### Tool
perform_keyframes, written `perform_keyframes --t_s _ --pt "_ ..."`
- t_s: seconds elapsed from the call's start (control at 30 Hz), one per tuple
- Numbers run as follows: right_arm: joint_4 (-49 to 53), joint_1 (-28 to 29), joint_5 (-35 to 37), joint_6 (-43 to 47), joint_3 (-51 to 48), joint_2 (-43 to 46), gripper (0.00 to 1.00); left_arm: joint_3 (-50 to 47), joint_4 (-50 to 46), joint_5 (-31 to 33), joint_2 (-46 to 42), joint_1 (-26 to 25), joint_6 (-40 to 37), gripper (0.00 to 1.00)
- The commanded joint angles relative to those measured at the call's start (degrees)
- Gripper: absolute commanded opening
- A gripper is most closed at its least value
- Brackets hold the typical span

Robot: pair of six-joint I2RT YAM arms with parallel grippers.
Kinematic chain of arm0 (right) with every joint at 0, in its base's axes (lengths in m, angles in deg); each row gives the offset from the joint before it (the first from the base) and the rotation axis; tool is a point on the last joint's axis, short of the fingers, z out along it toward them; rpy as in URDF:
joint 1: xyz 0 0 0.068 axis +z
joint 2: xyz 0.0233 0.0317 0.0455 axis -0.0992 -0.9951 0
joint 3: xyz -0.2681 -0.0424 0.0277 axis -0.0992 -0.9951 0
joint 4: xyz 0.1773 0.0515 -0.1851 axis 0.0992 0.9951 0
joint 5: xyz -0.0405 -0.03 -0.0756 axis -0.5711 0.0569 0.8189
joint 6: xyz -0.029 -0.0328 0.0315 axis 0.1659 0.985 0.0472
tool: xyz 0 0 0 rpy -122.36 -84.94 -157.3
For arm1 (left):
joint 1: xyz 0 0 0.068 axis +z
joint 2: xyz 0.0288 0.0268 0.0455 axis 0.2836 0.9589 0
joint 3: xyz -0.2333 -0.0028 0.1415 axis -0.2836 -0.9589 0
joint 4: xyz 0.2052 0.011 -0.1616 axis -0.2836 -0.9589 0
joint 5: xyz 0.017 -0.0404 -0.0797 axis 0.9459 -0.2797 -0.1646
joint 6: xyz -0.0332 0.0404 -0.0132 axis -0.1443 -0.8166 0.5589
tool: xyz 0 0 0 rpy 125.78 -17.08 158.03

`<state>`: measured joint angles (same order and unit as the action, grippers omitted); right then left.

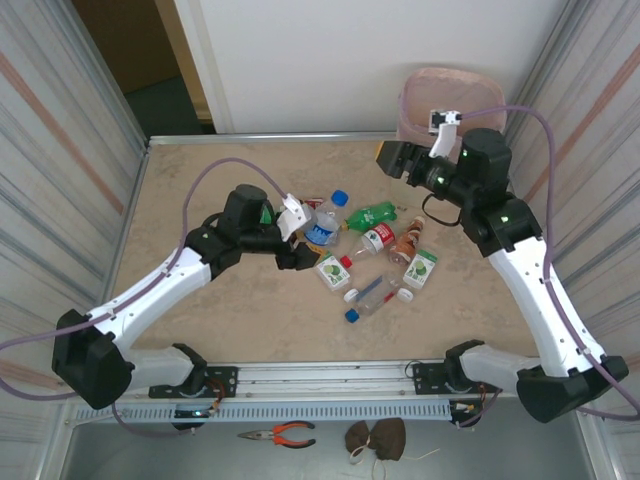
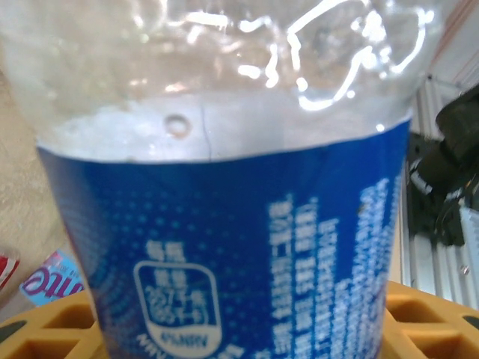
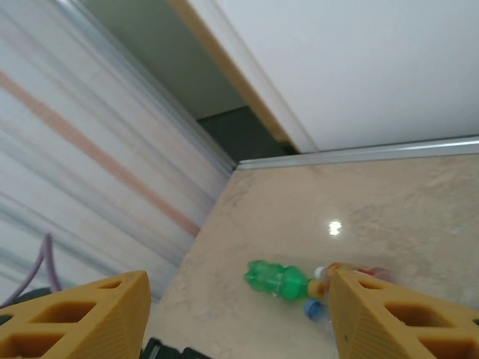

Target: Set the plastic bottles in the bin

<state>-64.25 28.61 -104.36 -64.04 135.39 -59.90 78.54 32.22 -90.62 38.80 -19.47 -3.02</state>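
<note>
Clearly the step in hand is to pass one bottle to the right gripper. The left gripper [image 2: 239, 327] holds the blue-labelled bottle [image 1: 322, 228] between its jaws, at a middle width. In the left wrist view the label reaches from one yellow finger to the other. This bottle is above the left side of the heap, in the middle of the table [image 1: 200, 180], held up clear of the others.

To do it well, I think the arm should hold the bottle out, so that the right gripper can take it. It should not press harder, because the thin clear wall can dent and slip. The bin [image 1: 420, 100] stands beyond the far right corner of the table, well apart from this arm. The way is therefore long and passes over the other bottles, so a handover seems safer. The right gripper [image 3: 239, 318] hangs near the bin, its jaws wide with nothing between them. It should come over and take the bottle.

As for containers, the inside of the bin is partly hidden by the right arm, and I cannot tell what is in it. In the held bottle I see no liquid above the label. The green bottle [image 1: 372, 214] lies on its side on the table.
</note>
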Motion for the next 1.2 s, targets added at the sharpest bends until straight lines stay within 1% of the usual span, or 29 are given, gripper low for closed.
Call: perform_keyframes --t_s 0.0,0.13,0.37,0.63,1.03,1.17 --pt "-3.6 3.6 -1.7 3.1 1.0 -1.0 0.62 0.3 7.9 -2.3 -1.1 0.5 8.3 0.48" --pt "-3.5 7.0 -1.0 4.5 2.2 -2.9 0.62 0.5 10.2 -2.8 -1.0 0.5 10.8 0.48" --pt "-2.7 10.4 -0.4 5.6 4.1 -6.5 0.59 0.5 13.5 -3.8 -0.4 0.5 14.1 0.48" --pt "-2.6 12.2 0.2 5.4 4.1 -8.1 0.55 0.6 14.6 -4.3 0.4 0.5 15.7 0.47" --pt "-2.0 13.0 1.5 5.5 4.2 -8.4 0.35 0.5 15.0 -4.5 0.8 0.5 16.1 0.48" --pt "-1.4 13.1 2.0 5.6 4.8 -8.4 0.28 0.4 15.3 -4.2 0.8 0.5 16.2 0.51"
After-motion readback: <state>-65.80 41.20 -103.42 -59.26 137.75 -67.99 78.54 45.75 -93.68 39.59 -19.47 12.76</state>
